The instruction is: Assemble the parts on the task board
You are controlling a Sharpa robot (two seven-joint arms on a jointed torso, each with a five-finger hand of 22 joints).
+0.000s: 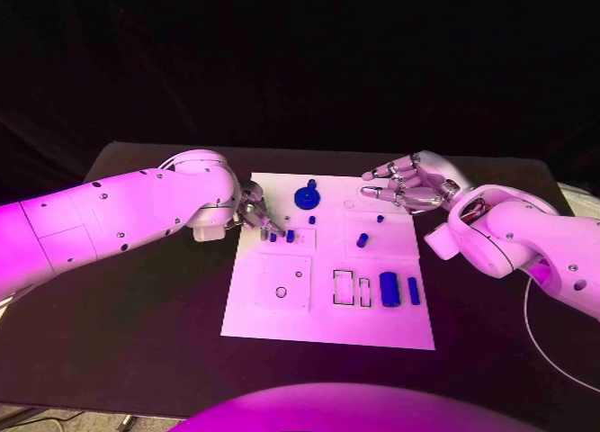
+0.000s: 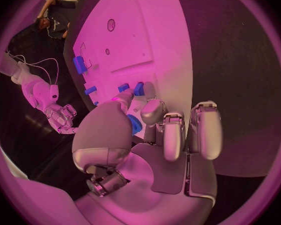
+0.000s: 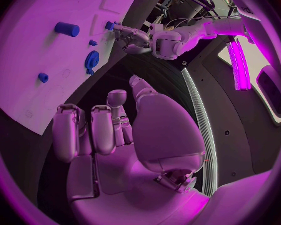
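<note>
Task board point(image 1: 328, 315), white, mid bench point(image 1: 144, 333); blue parts point(image 1: 389, 289) on it. Left hand point(image 1: 252, 214) at board's left edge, fingers point(image 2: 135, 125) above small blue parts. Right hand point(image 1: 411, 184) off far-right corner, fingers point(image 3: 103, 129) loosely curled, holding nothing.

left hand point(image 2: 154, 130) | fingertips above blue parts point(image 2: 135, 89) | on task board point(image 2: 147, 40)

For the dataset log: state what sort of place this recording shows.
Probably a robotics lab test bench. A white task board with small blue parts lies on a black draped table, worked by the left hand and right hand, with cables beside.
</note>
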